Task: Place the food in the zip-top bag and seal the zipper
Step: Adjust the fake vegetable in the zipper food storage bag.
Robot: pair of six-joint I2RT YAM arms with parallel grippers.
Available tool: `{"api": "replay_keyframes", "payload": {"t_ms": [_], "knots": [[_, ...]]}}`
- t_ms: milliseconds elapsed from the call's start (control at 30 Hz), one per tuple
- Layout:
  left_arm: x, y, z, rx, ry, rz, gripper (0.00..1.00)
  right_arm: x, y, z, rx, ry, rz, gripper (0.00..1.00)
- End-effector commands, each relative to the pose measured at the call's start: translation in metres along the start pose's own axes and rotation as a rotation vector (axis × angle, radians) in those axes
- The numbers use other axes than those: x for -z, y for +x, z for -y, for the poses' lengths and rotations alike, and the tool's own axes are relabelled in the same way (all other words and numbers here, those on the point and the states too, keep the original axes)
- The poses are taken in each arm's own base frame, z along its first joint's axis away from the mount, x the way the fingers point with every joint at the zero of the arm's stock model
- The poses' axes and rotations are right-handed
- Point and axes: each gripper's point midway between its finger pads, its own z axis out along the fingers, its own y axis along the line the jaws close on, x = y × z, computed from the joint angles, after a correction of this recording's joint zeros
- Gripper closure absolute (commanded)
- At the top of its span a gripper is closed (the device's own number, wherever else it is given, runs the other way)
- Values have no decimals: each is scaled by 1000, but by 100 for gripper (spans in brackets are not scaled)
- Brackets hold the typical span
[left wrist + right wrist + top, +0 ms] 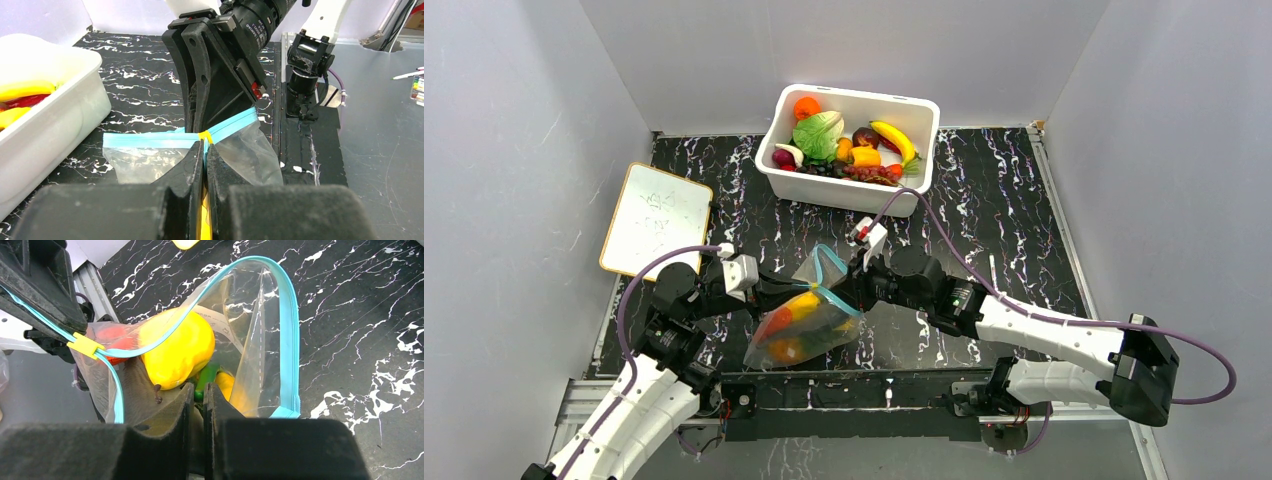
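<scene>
**Bag held by the left gripper, the right reaching inside, on the marble-print table**

A black table (1024, 200) veined with white fills the floor of a plain enclosure with pale grey walls (514, 150) on three sides. At the far edge stands a white tub (849, 190) heaped with toy produce, among it a banana (894, 138) and a green lettuce (817, 135). A small whiteboard (656, 220) with a wooden frame lies at the left edge. A metal rail (904, 385) carrying the arm bases runs along the near edge.

The zip-top bag (809, 320) sits near the front middle of the table, between the two arms. Inside it is the food: a yellow fruit (180, 352), a red piece (112, 337) and something green lower down.

The left gripper (205, 150) is clamped tight on the zipper (150, 141), right at its yellow slider (204, 136). The right gripper (197, 390) reaches into the bag's open mouth, its fingertips at the green piece and starting to open.

In the right wrist view the teal strip loops away from the slider in a wide arc, so that stretch of the mouth gapes apart. Whether the bag's bottom rests on the table cannot be told.
</scene>
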Motion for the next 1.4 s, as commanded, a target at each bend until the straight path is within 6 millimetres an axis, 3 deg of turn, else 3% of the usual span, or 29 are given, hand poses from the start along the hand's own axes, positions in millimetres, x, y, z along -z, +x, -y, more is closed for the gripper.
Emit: {"api": "replay_keyframes", "payload": {"t_ms": [0, 167, 367, 533, 667, 833, 1167, 1267, 1367], "knots": [[0, -27, 0, -101, 10, 66, 100, 7, -6, 2, 38, 26, -13, 87], [2, -31, 3, -108, 19, 58, 100, 35, -36, 1, 124, 66, 15, 68], [2, -37, 4, -116, 26, 49, 100, 69, -76, -11, 220, 61, 62, 58], [2, -38, 4, -117, 27, 53, 100, 79, -99, -37, 395, -78, 132, 52], [1, -40, 5, -116, 32, 58, 100, 72, -112, -50, 491, -140, 167, 50], [1, -42, 6, -114, 39, 64, 100, 48, -98, -59, 604, -248, 119, 46], [1, -41, 6, -112, 43, 56, 100, 20, -109, -69, 725, -315, 169, 46], [1, -40, 6, -113, 42, 50, 100, 14, -107, -70, 745, -333, 164, 47], [1, -40, 4, -111, 35, 47, 100, 10, -102, -74, 750, -364, 151, 56]]}}
